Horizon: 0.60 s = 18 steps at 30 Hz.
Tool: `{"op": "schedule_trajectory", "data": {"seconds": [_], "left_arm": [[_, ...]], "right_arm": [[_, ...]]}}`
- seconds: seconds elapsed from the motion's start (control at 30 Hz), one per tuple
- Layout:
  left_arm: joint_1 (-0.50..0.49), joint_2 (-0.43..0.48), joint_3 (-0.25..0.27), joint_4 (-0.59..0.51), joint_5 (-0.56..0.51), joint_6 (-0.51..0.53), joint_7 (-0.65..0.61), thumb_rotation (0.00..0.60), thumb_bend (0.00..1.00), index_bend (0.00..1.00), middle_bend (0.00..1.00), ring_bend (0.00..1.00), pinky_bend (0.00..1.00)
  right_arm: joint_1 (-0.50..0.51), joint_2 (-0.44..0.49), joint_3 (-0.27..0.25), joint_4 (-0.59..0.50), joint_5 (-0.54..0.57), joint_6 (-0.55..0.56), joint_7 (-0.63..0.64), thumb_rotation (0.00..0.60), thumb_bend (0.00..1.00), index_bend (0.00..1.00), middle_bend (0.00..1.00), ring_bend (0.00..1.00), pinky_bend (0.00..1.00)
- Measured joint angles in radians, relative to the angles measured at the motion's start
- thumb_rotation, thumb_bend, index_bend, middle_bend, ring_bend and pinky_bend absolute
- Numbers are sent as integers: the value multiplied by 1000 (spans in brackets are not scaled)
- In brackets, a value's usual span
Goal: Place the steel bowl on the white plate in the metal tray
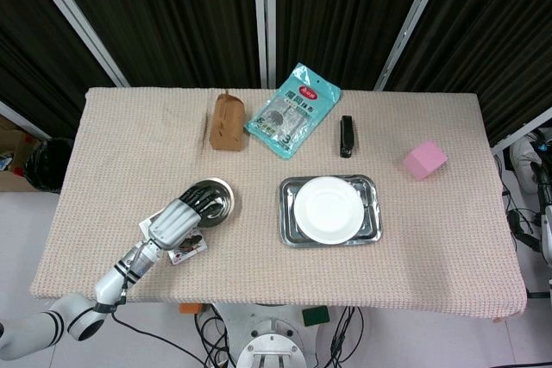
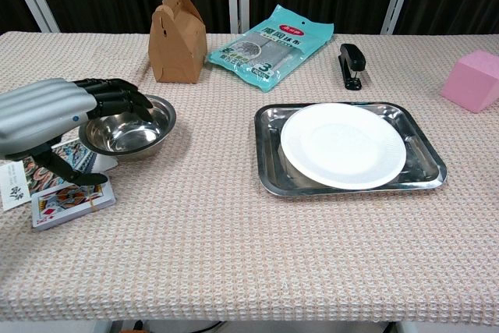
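Worktop (image 1: 129,135) carried the metal tray (image 1: 370,185) w/ white plate (image 1: 328,209) inside, approx 3 o'clock from the steel bowl (image 2: 117,136). Left hand (image 2: 39,118) was nearest: fingers (image 2: 117,99) curled over the bowl's rim at 9 o'clock, not yet gripping it; bowl sat on the cloth. Right hand visible at the right edge, off the table.

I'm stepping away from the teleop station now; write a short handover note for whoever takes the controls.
Left hand: fingers over the near rim of the steel bowl; not yet gripping it.
Right hand: in view at the right edge, off the table.
Bowl sits on the table, left of the metal tray, beside playing cards.
White plate lies in the tray, bare.
Done: reach to the bowl.
Left: secure the grip, lift, carry right, set the bowl on the plate.
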Motion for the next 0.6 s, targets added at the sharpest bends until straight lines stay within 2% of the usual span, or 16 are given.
{"op": "schedule_trajectory", "data": {"seconds": [0.13, 0.3, 0.5, 0.6], "left_arm": [[0, -5, -3, 2, -14, 4, 13, 600, 240, 292, 186, 88, 162], [-4, -9, -6, 7, -30, -2, 39, 600, 299, 393, 222, 109, 198], [-6, -15, -2, 9, -62, -37, 75, 600, 306, 466, 233, 119, 210], [-6, -21, -3, 13, -74, -42, 89, 600, 345, 527, 246, 130, 214]], "right_arm": [[-1, 0, -4, 1, -4, 2, -2, 600, 453, 0, 0, 0, 0], [-5, -2, -7, 6, -1, 5, 5, 600, 456, 0, 0, 0, 0], [-13, -4, -13, 8, 7, 6, 8, 600, 480, 0, 0, 0, 0], [-16, -6, -15, 14, 10, 5, 16, 600, 481, 0, 0, 0, 0]]}}
